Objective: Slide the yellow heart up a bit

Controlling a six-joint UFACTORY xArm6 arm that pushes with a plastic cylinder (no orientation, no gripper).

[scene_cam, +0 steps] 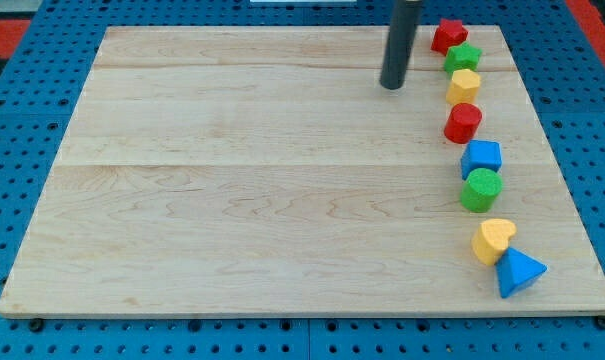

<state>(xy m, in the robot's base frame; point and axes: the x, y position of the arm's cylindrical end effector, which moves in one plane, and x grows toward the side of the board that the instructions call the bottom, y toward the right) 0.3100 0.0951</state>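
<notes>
The yellow heart [493,240] lies near the view's lower right, touching the blue triangle [519,272] just below and right of it. My tip [392,86] is at the view's top, right of centre, far above the heart and left of the column of blocks. The nearest blocks to the tip are the green star [462,57] and the yellow hexagon [464,86], both a short gap to its right.
A column of blocks runs down the right side of the wooden board [232,170]: a red star [448,35], the green star, the yellow hexagon, a red cylinder [463,123], a blue cube [482,158], a green cylinder [481,190]. A blue pegboard [22,150] surrounds the board.
</notes>
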